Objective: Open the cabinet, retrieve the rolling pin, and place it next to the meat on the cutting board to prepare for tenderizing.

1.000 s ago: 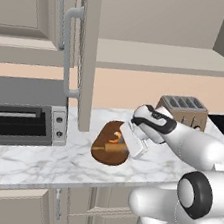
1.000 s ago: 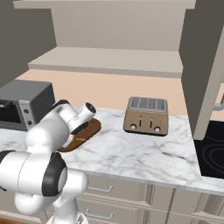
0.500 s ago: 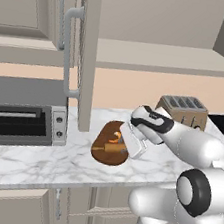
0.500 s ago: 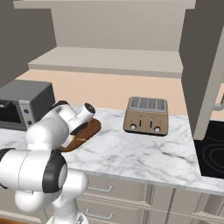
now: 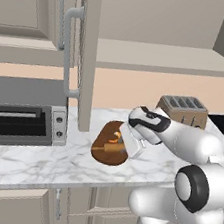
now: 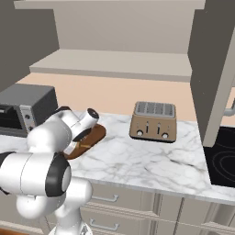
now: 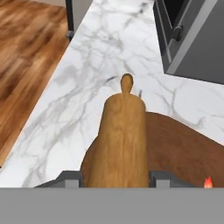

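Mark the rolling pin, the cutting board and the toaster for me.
light-brown wooden rolling pin (image 7: 120, 144), hand view, thick barrel.
dark brown oval wooden cutting board (image 7: 179, 151), hand view, bare top face.
bronze slotted toaster (image 6: 153, 127), right base view, front face.

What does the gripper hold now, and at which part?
The gripper holds the rolling pin on its thick body, with one handle end pointing away, over the cutting board.

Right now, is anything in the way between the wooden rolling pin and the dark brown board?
Nothing visible. The gripper holds the light-brown wooden rolling pin just over the dark brown oval cutting board, beside the orange meat.
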### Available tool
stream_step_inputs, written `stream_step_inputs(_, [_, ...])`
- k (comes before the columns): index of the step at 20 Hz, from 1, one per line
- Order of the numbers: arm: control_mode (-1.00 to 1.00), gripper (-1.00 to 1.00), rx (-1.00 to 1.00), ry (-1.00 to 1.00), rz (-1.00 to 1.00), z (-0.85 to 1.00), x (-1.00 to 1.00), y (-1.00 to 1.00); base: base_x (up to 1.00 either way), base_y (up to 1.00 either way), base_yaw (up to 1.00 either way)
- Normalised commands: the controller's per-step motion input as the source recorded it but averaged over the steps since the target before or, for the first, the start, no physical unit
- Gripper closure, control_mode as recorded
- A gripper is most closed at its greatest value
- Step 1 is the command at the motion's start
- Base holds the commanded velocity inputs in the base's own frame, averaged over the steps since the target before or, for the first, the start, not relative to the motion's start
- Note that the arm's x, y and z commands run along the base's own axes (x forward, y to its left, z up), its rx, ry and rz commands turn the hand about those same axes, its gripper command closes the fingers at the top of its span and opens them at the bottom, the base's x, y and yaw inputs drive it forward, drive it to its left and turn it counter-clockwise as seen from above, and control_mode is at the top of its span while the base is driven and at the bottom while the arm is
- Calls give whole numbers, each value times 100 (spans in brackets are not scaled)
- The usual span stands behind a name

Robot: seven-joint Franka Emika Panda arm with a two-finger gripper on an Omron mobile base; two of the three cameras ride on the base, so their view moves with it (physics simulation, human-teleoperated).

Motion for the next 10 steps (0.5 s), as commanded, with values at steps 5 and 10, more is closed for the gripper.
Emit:
stream_step_inputs(5, [-100, 100, -3, -2, -2, -15, 6, 0, 0, 0, 0])
stream_step_inputs(10, [-100, -100, -4, -7, -1, -21, 5, 3, 0, 0, 0])
